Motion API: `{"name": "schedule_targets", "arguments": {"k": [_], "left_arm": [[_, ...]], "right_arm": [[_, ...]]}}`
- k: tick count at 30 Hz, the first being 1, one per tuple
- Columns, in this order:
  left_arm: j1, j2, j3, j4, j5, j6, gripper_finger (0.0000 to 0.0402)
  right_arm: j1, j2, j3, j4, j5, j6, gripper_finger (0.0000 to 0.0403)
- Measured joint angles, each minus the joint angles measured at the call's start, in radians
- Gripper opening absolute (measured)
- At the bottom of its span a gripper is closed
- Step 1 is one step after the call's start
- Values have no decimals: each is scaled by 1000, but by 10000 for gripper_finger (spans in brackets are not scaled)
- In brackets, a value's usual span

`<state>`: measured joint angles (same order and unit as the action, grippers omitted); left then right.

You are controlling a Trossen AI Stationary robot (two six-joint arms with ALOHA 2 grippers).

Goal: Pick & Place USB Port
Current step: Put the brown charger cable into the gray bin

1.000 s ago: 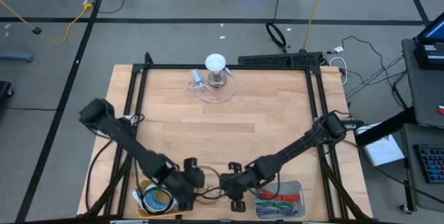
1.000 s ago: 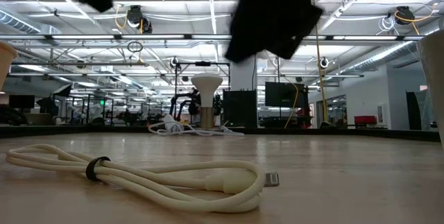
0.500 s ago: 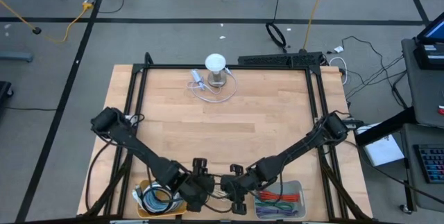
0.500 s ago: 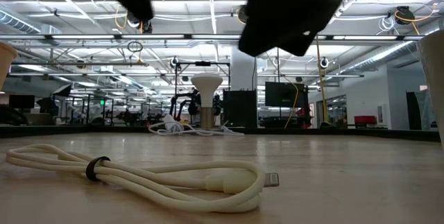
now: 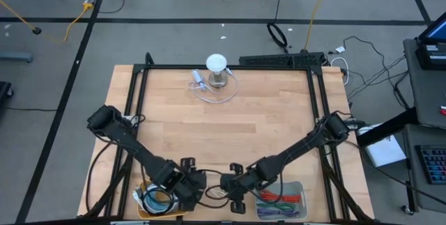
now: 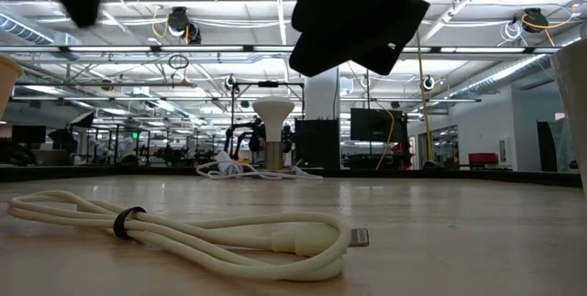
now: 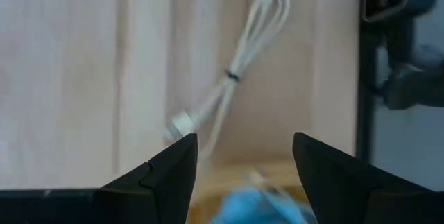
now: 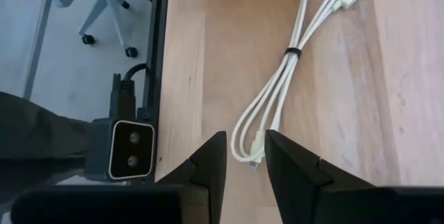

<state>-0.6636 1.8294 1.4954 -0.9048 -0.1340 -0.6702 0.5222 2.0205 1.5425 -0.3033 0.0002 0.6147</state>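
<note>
The left claw [image 5: 187, 181] has drawn back, spread wide over the white cable [image 7: 229, 92]; right claw [image 8: 241, 156] parted.

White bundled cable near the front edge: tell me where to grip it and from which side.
Grip the white cable at its dark tie band, where the strands are bunched tightest. It lies flat on the table, so come straight down, fingers straddling its width. The right gripper looks nearest.

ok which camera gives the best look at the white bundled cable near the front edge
The right wrist view: the white cable lies nearly whole and sharp there, with its dark tie and both plugs visible. The low view shows it side-on, close up. The left wrist view has it blurred, and in the high view the arms mostly hide it.
</note>
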Motion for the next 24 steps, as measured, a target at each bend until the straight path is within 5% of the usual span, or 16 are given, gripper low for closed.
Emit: {"name": "schedule_targets", "arguments": {"k": [3, 11, 17, 24], "left_arm": [[-76, -70, -2, -62, -37, -115, 236], [-317, -388, -27, -358, -541, -690, 153], [-365, -396, -30, -359, -569, -731, 107], [-340, -349, -31, -378, -498, -727, 125]], "right_arm": [[-5, 0, 0, 6, 0, -2, 91], [-30, 0, 0, 87, 4, -38, 91], [-86, 21, 2, 143, 3, -79, 91], [-150, 120, 0, 188, -134, -9, 91]]}}
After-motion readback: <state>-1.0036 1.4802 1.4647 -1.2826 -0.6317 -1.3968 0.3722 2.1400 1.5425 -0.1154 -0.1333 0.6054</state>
